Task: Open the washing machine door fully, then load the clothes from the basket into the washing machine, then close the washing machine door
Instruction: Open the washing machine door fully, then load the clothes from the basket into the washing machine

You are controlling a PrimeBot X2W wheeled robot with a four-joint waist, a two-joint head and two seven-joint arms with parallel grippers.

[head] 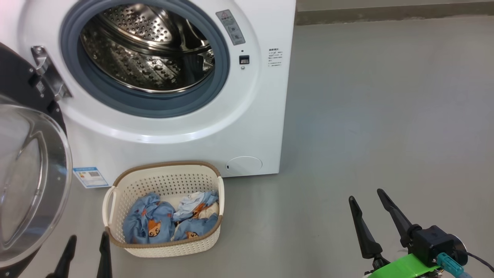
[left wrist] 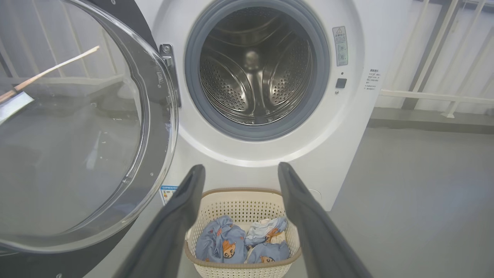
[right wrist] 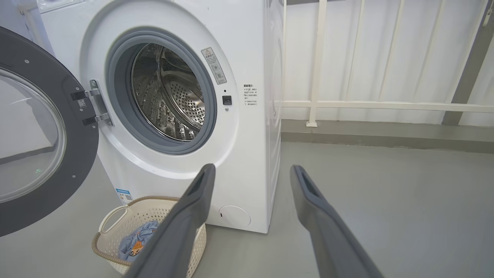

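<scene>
The white washing machine (head: pixel 185 127) stands with its steel drum (head: pixel 148 50) exposed. Its door (head: pixel 27 181), black-rimmed with a glass bowl, is swung wide open to the left; it also fills the left of the left wrist view (left wrist: pixel 77 131). On the floor in front sits the cream basket (head: pixel 127 189) holding blue fox-print clothes (head: pixel 154 222). My left gripper (head: pixel 88 243) hovers open just left of the basket's near corner, nothing between its fingers. Far to the right my right gripper (head: pixel 366 200) is open and empty over bare floor.
Grey floor (head: pixel 386 116) stretches to the right of the machine. A white railing (right wrist: pixel 386 104) and a low kerb run behind it. A blue label sticker (head: pixel 90 177) sits low on the machine's front, beside the basket.
</scene>
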